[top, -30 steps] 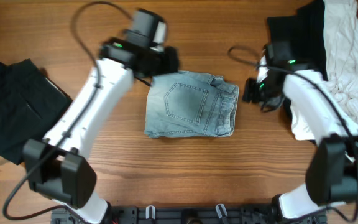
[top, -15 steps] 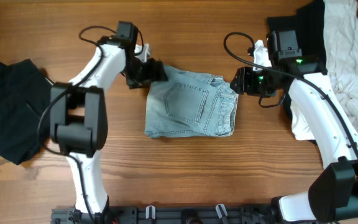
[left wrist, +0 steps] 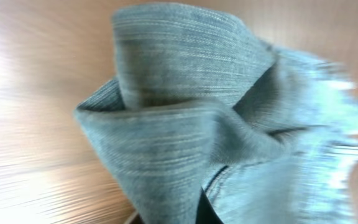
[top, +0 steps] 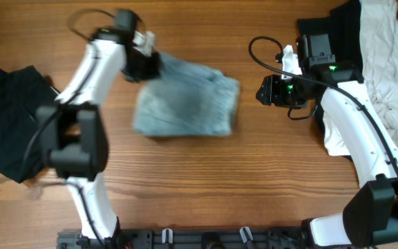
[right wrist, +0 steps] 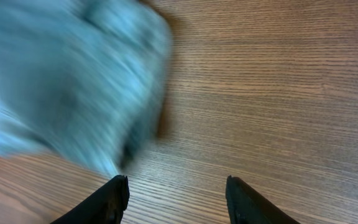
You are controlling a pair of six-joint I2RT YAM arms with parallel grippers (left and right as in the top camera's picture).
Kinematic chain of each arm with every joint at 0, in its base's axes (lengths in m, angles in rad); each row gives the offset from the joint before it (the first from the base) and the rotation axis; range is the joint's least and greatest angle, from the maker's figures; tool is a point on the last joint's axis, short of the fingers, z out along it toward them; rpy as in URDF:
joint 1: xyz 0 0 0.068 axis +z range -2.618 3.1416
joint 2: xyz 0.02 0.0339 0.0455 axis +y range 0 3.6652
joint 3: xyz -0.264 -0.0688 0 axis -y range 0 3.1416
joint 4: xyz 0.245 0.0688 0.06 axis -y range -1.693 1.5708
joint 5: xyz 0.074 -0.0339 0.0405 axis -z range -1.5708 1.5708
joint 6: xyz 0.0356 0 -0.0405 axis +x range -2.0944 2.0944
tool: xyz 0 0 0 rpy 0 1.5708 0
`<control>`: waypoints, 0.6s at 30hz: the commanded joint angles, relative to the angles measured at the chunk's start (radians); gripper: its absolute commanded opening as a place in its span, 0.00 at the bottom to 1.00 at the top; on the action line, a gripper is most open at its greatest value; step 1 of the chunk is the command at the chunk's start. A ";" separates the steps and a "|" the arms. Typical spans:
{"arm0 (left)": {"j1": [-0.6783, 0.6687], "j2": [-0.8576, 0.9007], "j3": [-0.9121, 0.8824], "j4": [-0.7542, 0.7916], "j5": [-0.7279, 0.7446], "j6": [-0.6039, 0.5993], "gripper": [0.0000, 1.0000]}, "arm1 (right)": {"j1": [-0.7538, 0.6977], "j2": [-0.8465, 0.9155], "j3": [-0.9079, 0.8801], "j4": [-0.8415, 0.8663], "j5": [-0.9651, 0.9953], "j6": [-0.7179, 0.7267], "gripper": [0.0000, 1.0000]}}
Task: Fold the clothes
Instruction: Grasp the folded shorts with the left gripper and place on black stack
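Denim shorts (top: 185, 104), long axis left-right

Centre: I have the denim shorts (top: 185, 104) on the bench (top: 185, 180), toward its far edge.
Left edge: lone garment (top: 9, 121).
Far right corner: heap of garments (top: 375, 62).

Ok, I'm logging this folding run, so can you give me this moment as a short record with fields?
denim shorts: folded, mid-table, blurred
left gripper: shut on the shorts' far left corner
right gripper: open, empty, over bare table right of the shorts
black garment: flat at the table's left edge
pile: white garment and dark garment heaped at the far right
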 commanded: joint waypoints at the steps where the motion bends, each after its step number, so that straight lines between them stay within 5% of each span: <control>1: 0.232 -0.269 0.064 0.066 -0.130 -0.034 0.04 | 0.002 0.016 -0.004 -0.002 0.017 -0.019 0.56; 8: 0.740 -0.331 0.059 -0.088 -0.148 -0.100 0.04 | 0.002 0.016 -0.004 0.001 0.017 -0.020 0.58; 14: 0.894 -0.264 0.059 -0.157 -0.142 -0.148 0.04 | 0.002 0.016 -0.004 0.000 0.017 -0.019 0.58; 18: 0.898 -0.265 0.059 -0.095 0.097 -0.156 0.04 | 0.002 0.016 -0.004 -0.002 0.017 -0.019 0.58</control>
